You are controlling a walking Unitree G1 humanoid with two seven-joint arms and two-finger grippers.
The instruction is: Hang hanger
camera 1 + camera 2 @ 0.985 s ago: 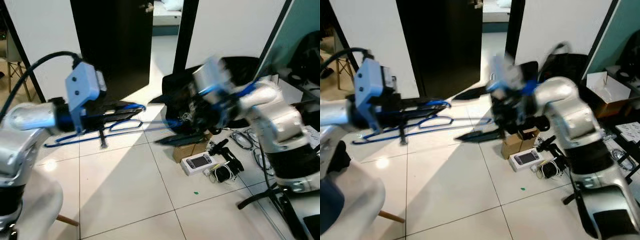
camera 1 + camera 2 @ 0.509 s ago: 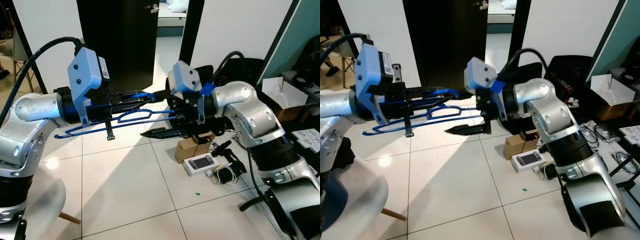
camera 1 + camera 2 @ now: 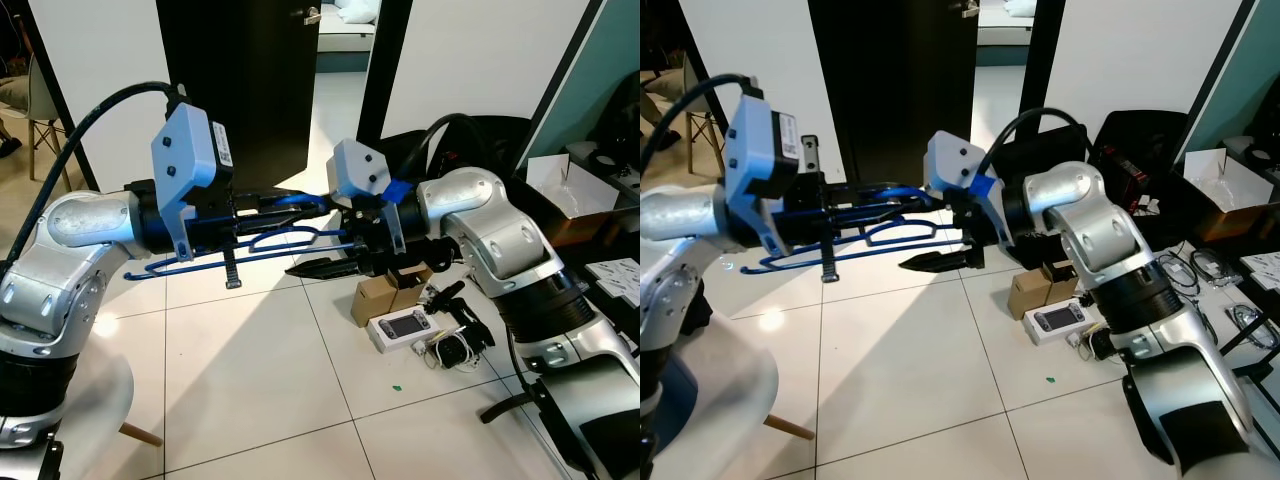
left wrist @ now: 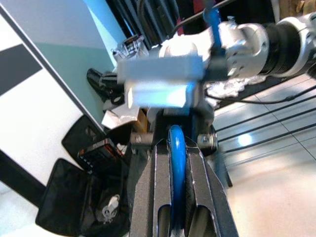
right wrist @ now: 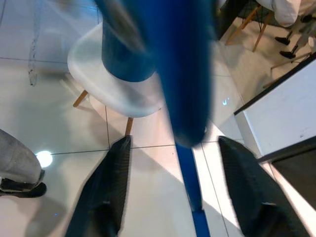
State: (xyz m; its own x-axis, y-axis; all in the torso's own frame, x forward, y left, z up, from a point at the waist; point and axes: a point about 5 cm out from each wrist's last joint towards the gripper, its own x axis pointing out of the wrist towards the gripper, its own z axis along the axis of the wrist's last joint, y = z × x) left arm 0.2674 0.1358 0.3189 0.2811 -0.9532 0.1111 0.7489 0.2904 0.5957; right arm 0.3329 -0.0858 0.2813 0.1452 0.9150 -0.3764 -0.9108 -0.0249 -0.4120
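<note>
One blue hanger (image 3: 262, 243) held level above floor (image 3: 250, 370), pinched in left gripper (image 3: 300, 206). Right gripper (image 3: 310, 268) spread wide, fingers either side of hanger bar. Two boxes (image 3: 385, 297) nearby.

No text, brand, number or sign can be read in any view. A small white label (image 3: 221, 151) with dark marks sits on the blue camera housing of the left wrist (image 3: 189, 166), toward 10 o'clock in the left eye view, but its print is too small and blurred to read. The white handheld device (image 3: 398, 328) on the floor at about 4 o'clock has a grey screen whose content cannot be made out.
</note>
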